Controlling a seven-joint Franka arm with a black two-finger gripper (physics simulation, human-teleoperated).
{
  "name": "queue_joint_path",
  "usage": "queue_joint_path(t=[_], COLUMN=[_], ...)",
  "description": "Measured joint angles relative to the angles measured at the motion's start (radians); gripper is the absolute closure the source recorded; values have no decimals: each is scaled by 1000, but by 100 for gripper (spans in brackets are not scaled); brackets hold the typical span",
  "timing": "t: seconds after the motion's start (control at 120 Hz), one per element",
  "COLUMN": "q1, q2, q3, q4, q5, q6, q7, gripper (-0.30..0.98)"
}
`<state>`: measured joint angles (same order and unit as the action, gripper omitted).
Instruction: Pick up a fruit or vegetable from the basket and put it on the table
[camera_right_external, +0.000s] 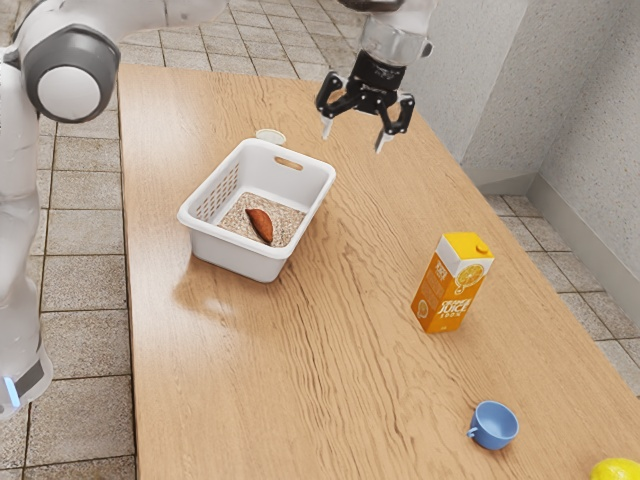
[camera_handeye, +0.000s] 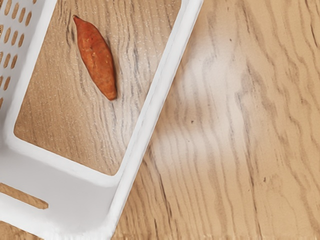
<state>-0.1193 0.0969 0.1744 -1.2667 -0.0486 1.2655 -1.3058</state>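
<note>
We have our gripper (camera_right_external: 353, 136) up in the air over the table (camera_right_external: 370, 400), its two fingers spread well apart and nothing between them. It points downward, and in the exterior view we see it up and to the right of the white basket (camera_right_external: 228, 248). The sweet potato (camera_handeye: 97, 60) is inside that basket, lying on its side on the bottom. In the wrist view it sits clear of the walls we can see, one end drawn out to a thin tip, its skin reddish orange. The basket stands upright on the table, with rows of slots through one long wall and a handle hole (camera_right_external: 289, 163) in an end wall. Just beyond that end we see a small pale round thing (camera_right_external: 270, 135); we cannot tell what it is. Well apart from the basket, toward the exterior view's right, a juice carton (camera_right_external: 449, 290) stands upright, orange and white with a yellow top. Nearer the camera we find a blue cup (camera_right_external: 494, 427), its mouth up and its handle toward the exterior view's left. At that view's lower right corner we catch part of a yellow fruit (camera_right_external: 617, 471), cut off by the edge. Around the table we see floor tiles (camera_right_external: 85, 330), and a pale wall (camera_right_external: 590, 130) rises on the exterior view's right.
</note>
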Motion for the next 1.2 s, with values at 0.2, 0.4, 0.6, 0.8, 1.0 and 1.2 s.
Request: queue_joint_path(t=[0.2, 0.4, 0.6, 0.8, 1.0, 1.2], q1=[-73, 51, 111, 122, 128, 138], q2=[7, -45, -280, -310, -319, -316], q3=[-2, 73, 95, 97, 98, 98], q4=[1, -59, -572, -790, -911, -941], q5=[-28, -22, 29, 27, 18, 9], q6=[-14, -18, 228, 491, 660, 731], q7=[-295, -528, -652, -709, -715, -698], gripper=[0, 0, 0, 0, 0, 0])
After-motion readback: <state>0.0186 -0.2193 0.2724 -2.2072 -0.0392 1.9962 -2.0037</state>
